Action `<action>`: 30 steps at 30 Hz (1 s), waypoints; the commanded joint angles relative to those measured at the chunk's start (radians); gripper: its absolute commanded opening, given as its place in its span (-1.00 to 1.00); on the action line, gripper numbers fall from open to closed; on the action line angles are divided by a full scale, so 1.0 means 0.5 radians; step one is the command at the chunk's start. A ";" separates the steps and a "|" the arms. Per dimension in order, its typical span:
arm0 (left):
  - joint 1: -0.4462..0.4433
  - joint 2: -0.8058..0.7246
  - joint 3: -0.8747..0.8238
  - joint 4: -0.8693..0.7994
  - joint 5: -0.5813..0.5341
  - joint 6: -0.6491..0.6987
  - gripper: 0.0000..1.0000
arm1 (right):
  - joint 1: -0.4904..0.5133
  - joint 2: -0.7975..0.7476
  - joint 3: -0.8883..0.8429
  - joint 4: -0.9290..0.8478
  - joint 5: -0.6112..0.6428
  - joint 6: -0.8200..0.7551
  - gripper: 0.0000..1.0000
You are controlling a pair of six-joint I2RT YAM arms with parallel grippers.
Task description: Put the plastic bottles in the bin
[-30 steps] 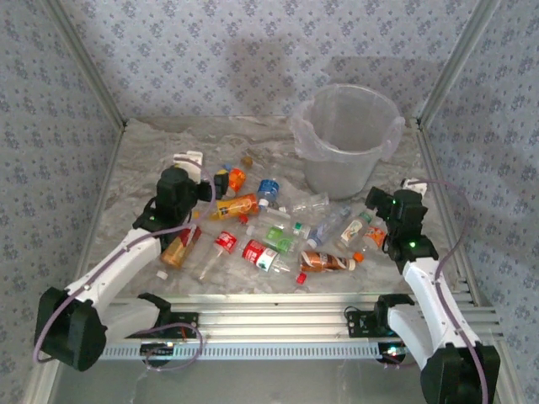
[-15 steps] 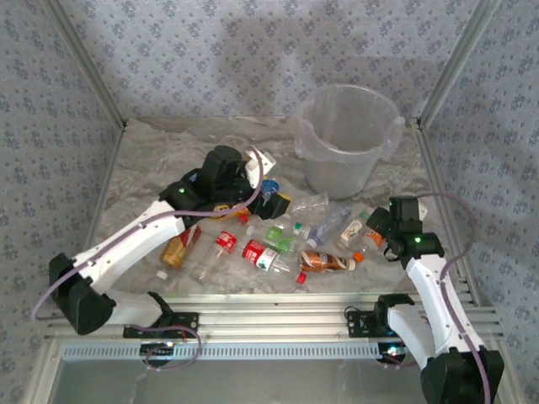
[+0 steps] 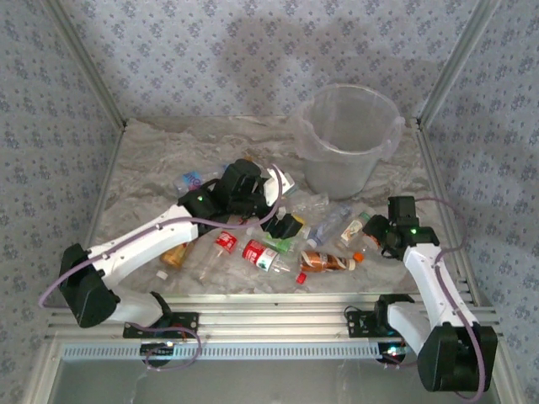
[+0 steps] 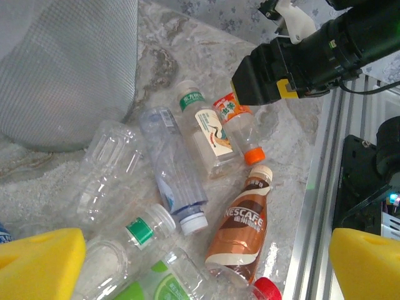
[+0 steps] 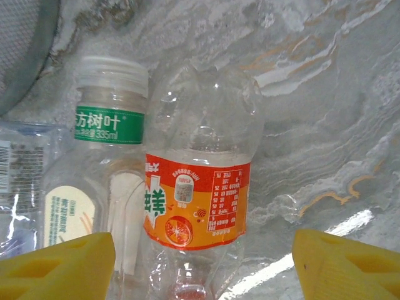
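Several plastic bottles lie in a pile in front of the bin (image 3: 337, 172). My right gripper (image 5: 200, 269) is open and low over a clear bottle with an orange label (image 5: 197, 200), one yellow fingertip on each side, a gap still showing on the right. A green-labelled bottle (image 5: 109, 125) lies against it on the left. My left gripper (image 4: 200, 262) hangs wide open over the middle of the pile, above a brown Nescafe bottle (image 4: 247, 228) and a blue-labelled bottle (image 4: 175, 169), holding nothing. From above, the left gripper (image 3: 286, 225) is left of the right gripper (image 3: 375, 231).
The bin's grey wall (image 4: 69, 69) rises just behind the pile. Red-labelled bottles (image 3: 257, 252) and an amber bottle (image 3: 175, 251) lie toward the near left. A metal rail (image 3: 278, 307) runs along the near edge and frame posts (image 3: 442, 80) flank the table.
My left arm has swung right from the left side of the pile to its middle. My right gripper has come nearer and lower over the orange-labelled bottle.
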 commanded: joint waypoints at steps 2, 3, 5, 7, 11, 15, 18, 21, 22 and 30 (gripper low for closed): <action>-0.081 -0.065 -0.047 0.109 -0.048 -0.018 0.99 | -0.043 0.075 -0.035 0.105 -0.113 -0.003 0.54; -0.100 -0.059 -0.052 0.105 -0.055 -0.009 0.99 | -0.046 0.093 -0.036 0.106 -0.116 -0.006 0.54; -0.139 -0.033 -0.038 0.066 -0.084 0.029 0.99 | -0.069 0.145 -0.029 0.178 -0.129 -0.026 0.54; -0.164 -0.008 -0.024 0.028 -0.114 0.056 0.99 | -0.093 0.185 -0.032 0.199 -0.140 -0.036 0.54; -0.197 0.003 -0.023 0.025 -0.123 0.061 0.99 | -0.141 0.239 -0.040 0.225 -0.143 -0.049 0.54; -0.201 0.003 -0.024 0.026 -0.116 0.054 0.99 | -0.179 0.284 -0.048 0.266 -0.160 -0.057 0.53; -0.204 -0.001 -0.024 0.025 -0.113 0.047 0.99 | -0.207 0.333 -0.044 0.300 -0.178 -0.058 0.52; -0.209 -0.005 -0.024 0.021 -0.123 0.054 0.99 | -0.224 0.386 -0.039 0.332 -0.201 -0.056 0.52; -0.210 -0.006 -0.023 0.017 -0.131 0.062 0.99 | -0.228 0.402 -0.040 0.345 -0.203 -0.108 0.52; -0.210 -0.007 -0.024 0.009 -0.166 0.073 0.99 | -0.246 0.506 -0.053 0.482 -0.234 -0.174 0.51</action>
